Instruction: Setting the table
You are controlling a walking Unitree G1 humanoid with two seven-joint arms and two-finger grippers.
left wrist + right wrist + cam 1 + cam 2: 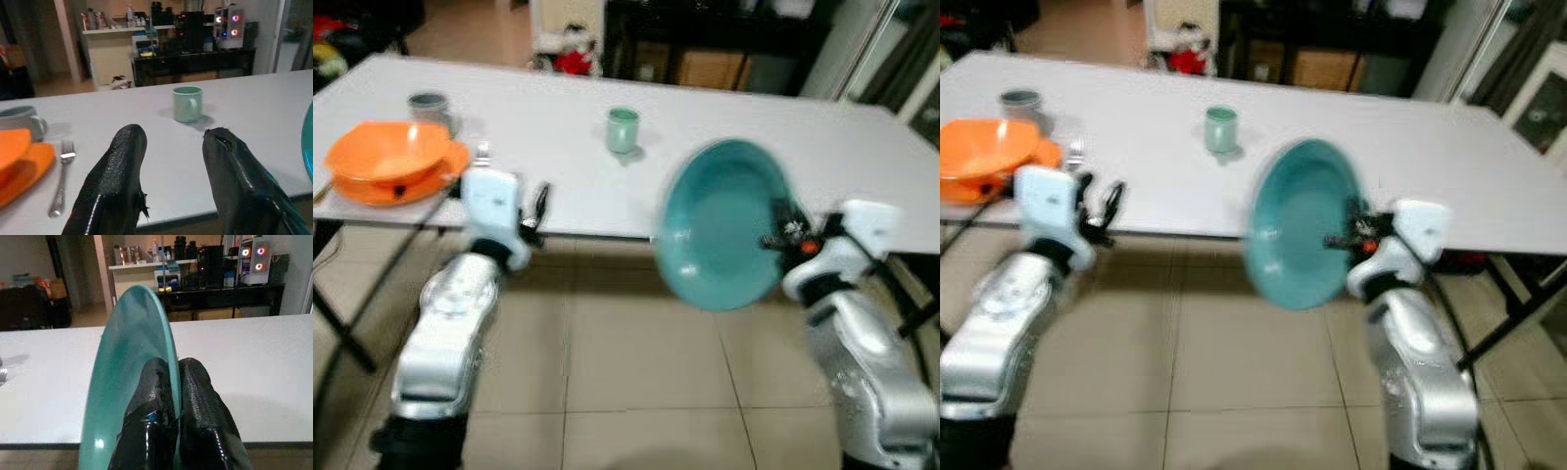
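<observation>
**Teal plate carried on edge toward a partly set table**

Two silver arms were seen closest to the camera, raised from the lower corners of the head views above a tiled floor. The right gripper (781, 233) was clamped on the rim of a teal plate (720, 225), with one black finger pressed to each face of the rim. The plate was held on edge, nearly upright, in the air just in front of the near edge of a white table (862, 166), and had not yet been set down. The left gripper (538, 211) was raised near the same table edge, its fingers (117, 166) spread apart and holding nothing.

On the table near the left gripper, a fork (61, 186) was seen lying just beside a stack of orange dishes (396, 162). A grey cup (429, 106) stood behind the stack. A pale green mug (623, 129) stood further back, near the middle of the table. Dark shelving and blurred room clutter were visible beyond.

The plate was judged to be stiff, fairly light and smooth, and therefore liable to slip or swing in a narrow rim pinch. A grip at the rim, as shown, was judged suitable, provided the plate was tilted flat before being released.
</observation>
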